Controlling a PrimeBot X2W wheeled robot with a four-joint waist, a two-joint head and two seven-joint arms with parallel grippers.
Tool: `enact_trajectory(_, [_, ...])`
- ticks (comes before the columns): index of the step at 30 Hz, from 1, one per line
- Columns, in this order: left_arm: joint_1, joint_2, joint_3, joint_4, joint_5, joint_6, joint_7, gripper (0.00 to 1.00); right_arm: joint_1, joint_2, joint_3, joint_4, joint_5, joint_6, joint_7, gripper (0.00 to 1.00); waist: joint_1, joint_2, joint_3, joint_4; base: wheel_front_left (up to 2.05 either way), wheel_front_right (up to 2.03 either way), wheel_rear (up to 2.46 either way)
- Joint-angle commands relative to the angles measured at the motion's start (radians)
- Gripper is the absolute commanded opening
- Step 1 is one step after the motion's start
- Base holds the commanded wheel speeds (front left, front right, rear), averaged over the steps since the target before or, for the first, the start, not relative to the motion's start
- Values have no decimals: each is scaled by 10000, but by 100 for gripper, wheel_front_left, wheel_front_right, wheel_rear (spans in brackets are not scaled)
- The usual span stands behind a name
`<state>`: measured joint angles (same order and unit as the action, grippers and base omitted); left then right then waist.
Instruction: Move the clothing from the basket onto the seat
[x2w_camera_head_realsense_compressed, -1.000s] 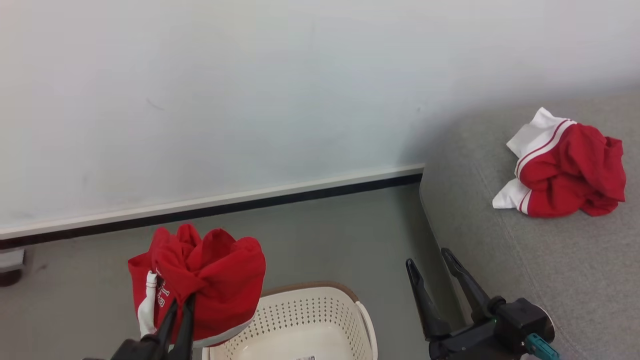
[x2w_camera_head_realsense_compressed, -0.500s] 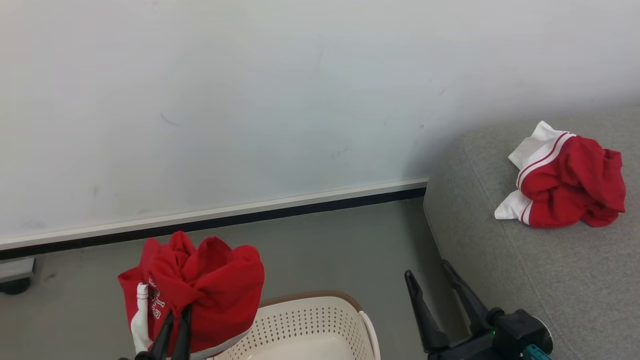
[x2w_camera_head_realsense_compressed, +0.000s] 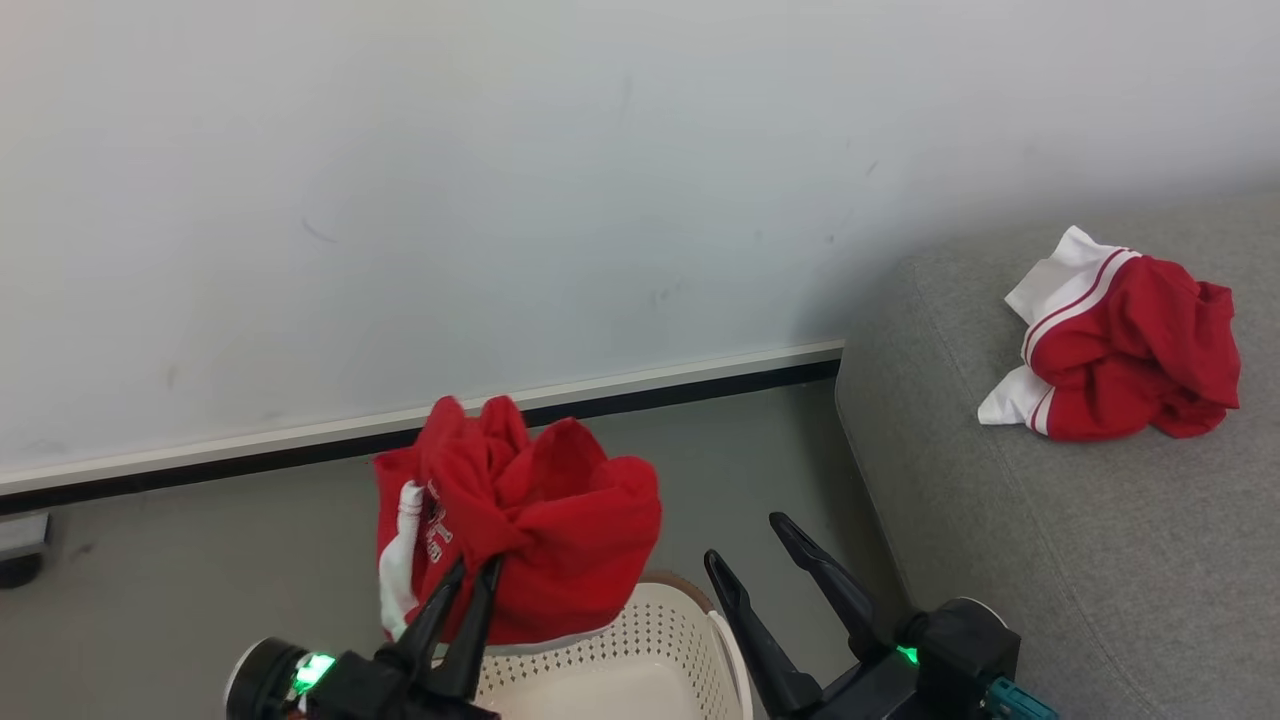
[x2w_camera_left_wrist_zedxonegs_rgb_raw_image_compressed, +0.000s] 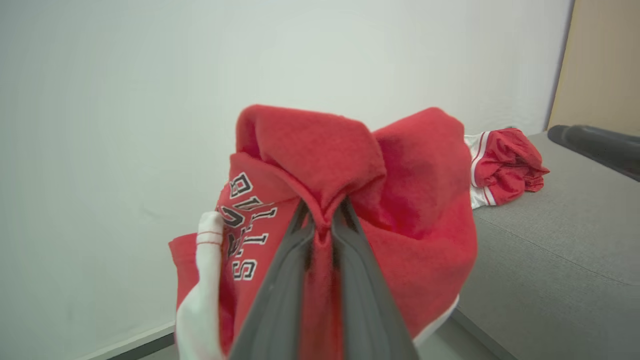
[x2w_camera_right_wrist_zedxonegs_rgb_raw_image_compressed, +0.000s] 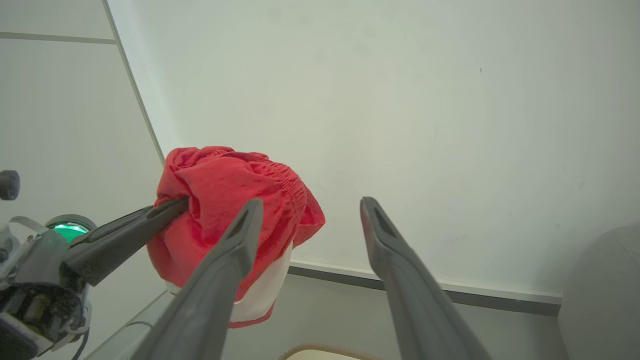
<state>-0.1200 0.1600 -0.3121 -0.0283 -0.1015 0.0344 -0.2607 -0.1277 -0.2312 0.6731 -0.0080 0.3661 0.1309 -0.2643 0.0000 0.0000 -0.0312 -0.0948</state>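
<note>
My left hand (x2w_camera_head_realsense_compressed: 477, 566) pinches the lettered red garment (x2w_camera_head_realsense_compressed: 540, 530), held above the basket (x2w_camera_head_realsense_compressed: 640, 640): the carry step, I judge. My right hand (x2w_camera_head_realsense_compressed: 745, 537) hangs spread and empty. The striped garment (x2w_camera_head_realsense_compressed: 1130, 360) lies on the seat (x2w_camera_head_realsense_compressed: 1050, 560); next I must let go over the basket.

**Flat, bright light; close parts soft**

Even, diffuse light washes the wall (x2w_camera_head_realsense_compressed: 500, 150), without glare. In the head view a shadow dims the wall at three o'clock, above the sofa (x2w_camera_head_realsense_compressed: 1050, 560). The red cloth (x2w_camera_head_realsense_compressed: 560, 540) looks slightly smeared along its top. In the left wrist view the fingers (x2w_camera_left_wrist_zedxonegs_rgb_raw_image_compressed: 280, 300) at six o'clock are out of focus.
</note>
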Motion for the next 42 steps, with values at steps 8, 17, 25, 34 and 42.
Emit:
enact_trajectory(8, [-1132, -304, -754, 103, 399, -616, -58, 0, -474, -252, 413, -4, 340, -3, -7, 100, 0, 0, 219, -122, 0, 0, 0])
enact_trajectory(17, [-1899, -578, -1787, 77, 666, -1140, -58, 0, -658, -292, 570, 263, 532, -3, -7, 100, 0, 0, 304, -166, 0, 0, 0])
enact_trajectory(25, [-2208, -488, -2554, 43, 572, -1449, -58, 0, -744, -259, 672, 485, 384, -3, -7, 77, 0, 0, 340, -151, 0, 0, 0])
enact_trajectory(34, [-2297, -367, -2649, 274, 468, -1433, -58, 0, -820, -300, 596, 417, 253, -3, -7, 0, 0, 0, 411, -147, 0, 0, 0])
enact_trajectory(42, [-2321, -256, -2614, 542, 417, -1329, -26, 17, -549, -225, 271, 328, 74, -3, -8, 0, 0, 0, 385, -221, 0, 0, 0])
